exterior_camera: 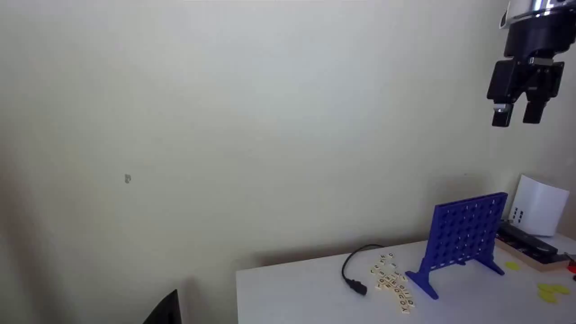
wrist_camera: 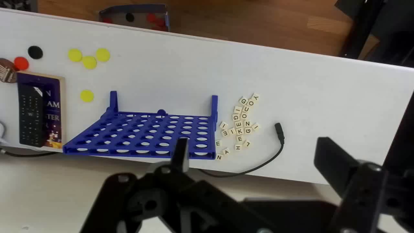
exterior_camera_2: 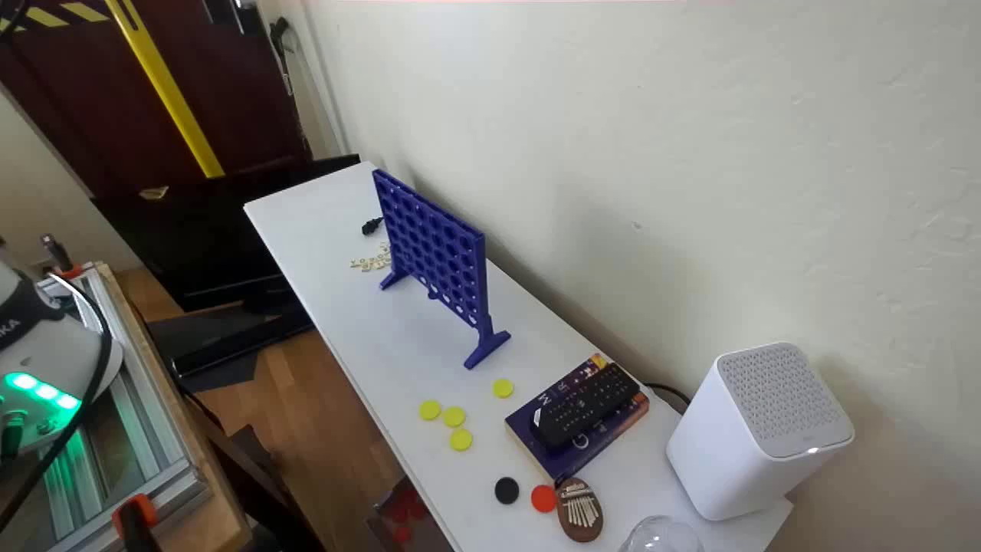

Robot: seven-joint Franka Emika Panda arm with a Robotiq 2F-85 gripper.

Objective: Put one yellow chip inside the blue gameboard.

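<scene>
Yellow chip (exterior_camera_2: 503,388): lies alone & flat on the white tabletop (exterior_camera_2: 398,353); clock hrs below run from it as seen in an exterior view, unless noted.
Book (exterior_camera_2: 563,460): just beside the chip at 4 o'clock, face up, w/ a blk keypad remote (exterior_camera_2: 586,402) resting on its cover.
Blue gameboard (exterior_camera_2: 437,249): stands upright on its feet at 11 o'clock; the chip sits btwn its closer foot & the book. Tabletop shows thru its holes in the wrist view.
Other yellow chips (exterior_camera_2: 454,416): 3 pcs, flat, bunched at 8 o'clock.
Black disc (exterior_camera_2: 506,491): flat, 6 o'clock.
Red disc (exterior_camera_2: 543,498): 5 o'clock, right by a wooden thumb piano (exterior_camera_2: 579,512); touching or not, can't tell.
Clear domed item (exterior_camera_2: 661,537): 4 o'clock, cut off at the edge of view.
Letter tiles (exterior_camera_2: 372,262): strewn past the board, btwn 10 & 11 o'clock, partly hidden by it; a blk cable plug (exterior_camera_2: 372,227) near them, approx. 11.
White box (exterior_camera_2: 736,445): upright at 3 o'clock, toward the table's end, perforated top.
Claw (exterior_camera: 517,118): high over the table, 1 o'clock from the gameboard in an exterior view; fingers (exterior_camera: 501,119) point down, spread wide, nothing held, well apart from chips & board.
White robot section (exterior_camera_2: 34,330): 9 o'clock, green lights lit.
Dark red door (exterior_camera_2: 214,84): btwn 10 & 11 o'clock, yellow strip across it.
</scene>
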